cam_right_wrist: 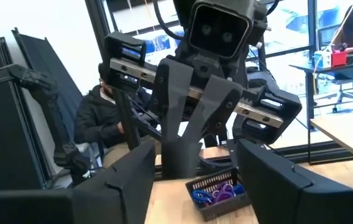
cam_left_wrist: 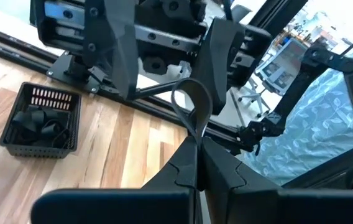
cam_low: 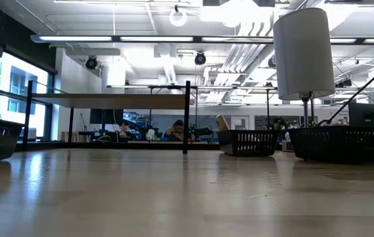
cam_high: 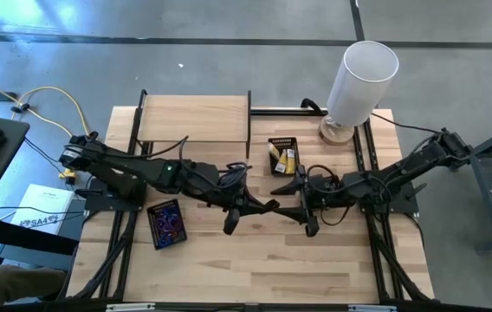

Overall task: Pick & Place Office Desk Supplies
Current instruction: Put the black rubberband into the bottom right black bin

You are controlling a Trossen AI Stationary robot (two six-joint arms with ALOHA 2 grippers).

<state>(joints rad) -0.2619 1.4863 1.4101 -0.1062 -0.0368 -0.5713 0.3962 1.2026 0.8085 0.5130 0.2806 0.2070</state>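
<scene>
My left gripper is shut on a thin black loop above the middle of the table. My right gripper faces it, open. Its two fingers stand on either side of the loop, just beyond it and apart from it. In the high view the two grippers meet tip to tip, the left gripper and the right gripper. A black mesh tray holds purple and blue loops. Another tray holds yellow packets. A third holds small black pieces. My left gripper pinches the black loop at its lower end between its two fingertips. The fingers lie nearly level and point toward the table's right. The rest of the loop stands up beyond the tips as an open oval, clear of the table.
A tall white cylinder stands at the back right. A raised wooden shelf on black legs stands at the back left. People sit in the room beyond the table. The near half of the tabletop is mostly bare wood.
</scene>
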